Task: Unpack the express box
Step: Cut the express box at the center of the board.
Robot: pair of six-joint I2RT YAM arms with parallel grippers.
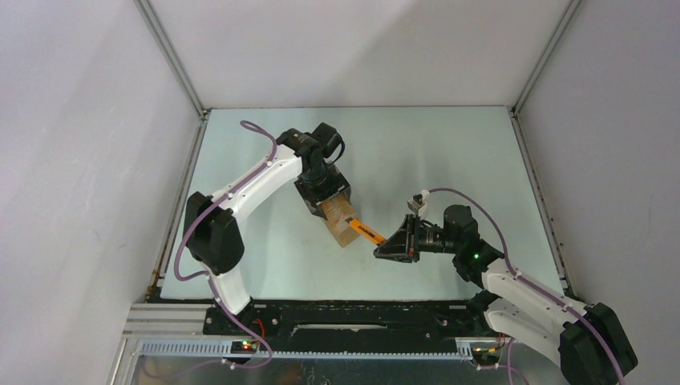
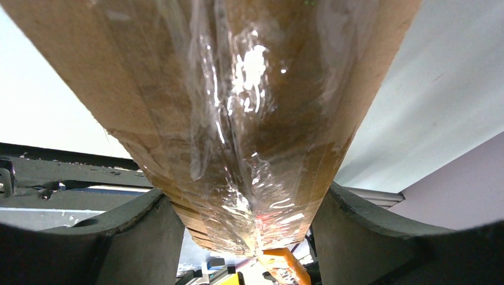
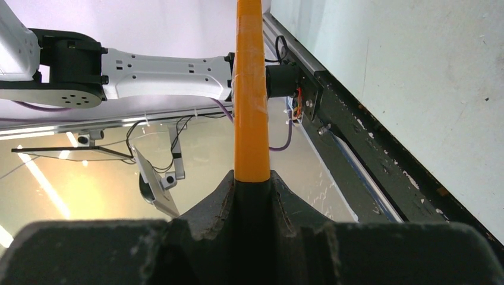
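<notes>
My left gripper is shut on the express box, a small brown cardboard parcel held off the table near its middle. In the left wrist view the box fills the frame between my two fingers, with a wrinkled clear tape seam down its middle. My right gripper is shut on the orange-and-black utility knife, whose tip meets the box's lower right edge. In the right wrist view the orange knife sticks straight out from the closed jaws. The knife's orange tip also shows in the left wrist view under the box. The label is hidden.
The pale green table sits inside white walls with metal frame rails. A black base rail runs along the near edge by the arm bases. The left arm arches over the table's left part.
</notes>
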